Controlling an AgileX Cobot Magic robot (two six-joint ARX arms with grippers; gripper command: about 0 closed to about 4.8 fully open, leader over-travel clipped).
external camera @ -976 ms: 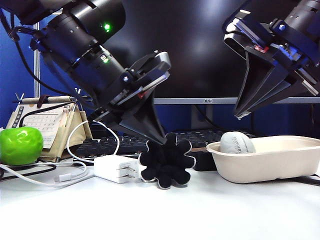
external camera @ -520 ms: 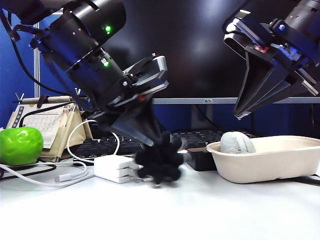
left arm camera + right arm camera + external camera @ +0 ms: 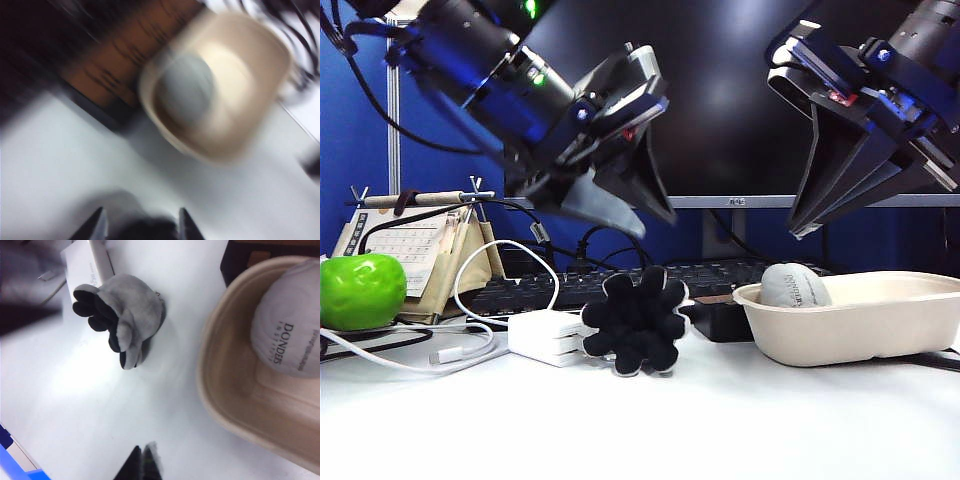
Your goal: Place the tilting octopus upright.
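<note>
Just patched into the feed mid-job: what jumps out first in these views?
The small grey plush octopus lies tipped on the white table, its black flower-shaped underside facing the exterior camera, beside a white charger block. The left gripper hangs above it, jaws apart and holding nothing. At right, the shut right gripper hovers over a beige oval bowl holding a greyish-white rounded lump.

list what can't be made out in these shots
- Exterior view: the octopus shows only its black underside; its grey head faces away.
- Left wrist view: motion blur smears everything; the bowl and the lump in it are vague shapes, and the dark blob between the left hand's fingertips is cut off by the frame edge.
- Right wrist view: the right hand shows only its tips at the frame edge; the bowl's far side is cropped.
</note>
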